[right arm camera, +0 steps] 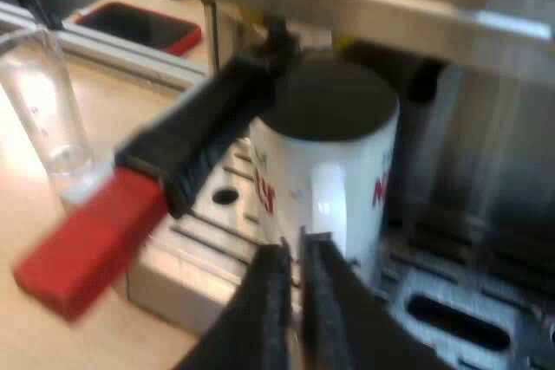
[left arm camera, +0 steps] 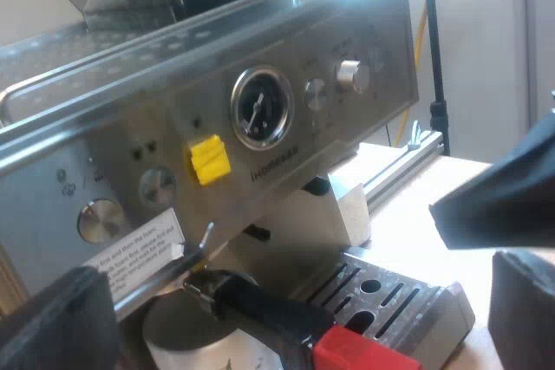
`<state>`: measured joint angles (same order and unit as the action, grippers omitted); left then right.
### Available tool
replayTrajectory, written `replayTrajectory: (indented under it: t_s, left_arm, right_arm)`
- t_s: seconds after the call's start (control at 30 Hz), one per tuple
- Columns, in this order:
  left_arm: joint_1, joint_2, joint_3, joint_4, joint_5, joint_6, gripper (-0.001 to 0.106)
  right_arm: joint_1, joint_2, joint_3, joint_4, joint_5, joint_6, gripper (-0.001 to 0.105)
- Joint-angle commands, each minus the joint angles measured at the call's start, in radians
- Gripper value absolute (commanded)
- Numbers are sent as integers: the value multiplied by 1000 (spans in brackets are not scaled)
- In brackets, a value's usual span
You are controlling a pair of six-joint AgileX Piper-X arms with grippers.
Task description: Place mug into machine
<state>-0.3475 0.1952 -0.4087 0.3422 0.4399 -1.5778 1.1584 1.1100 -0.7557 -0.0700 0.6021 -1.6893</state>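
Mug [right arm camera: 334, 188] base behind right gripper [right arm camera: 296, 249]; its red lettering clear of holder handle [right arm camera: 186, 149]

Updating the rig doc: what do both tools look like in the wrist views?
Left tool: two matte black fingers, broad and blocky with flat faces, no markings visible. Right tool: also two black fingers, seen here as long and tapering to narrow tips. The surface is plain, with no labels or differently coloured pads.
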Motion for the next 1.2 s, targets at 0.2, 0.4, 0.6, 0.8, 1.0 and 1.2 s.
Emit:
replayTrajectory:
  t_s: [0.2,0.4,0.6,0.8,1.0,1.2]
  left_arm:
    - [-3,-9,-10,4,-2,-91,88]
    - [-3,-9,-10,4,-2,-126,88]
    - [-3,-9,-10,4,-2,-129,88]
    - [-3,-9,-10,4,-2,-129,88]
    - [-3,-9,-10,4,-2,-129,88]
    - [-3,-9,-10,4,-2,-129,88]
  right_arm:
    - [-2,-4,-86,-8,8,-48,0]
    - [-2,27,-90,-110,8,-78,0]
    - [-2,88,-129,-159,8,-103,0]
    - [-22,177,-221,-159,22,-131,0]
    - [-51,225,-261,-159,20,-131,0]
    - [-74,280,-306,-159,-9,-131,0]
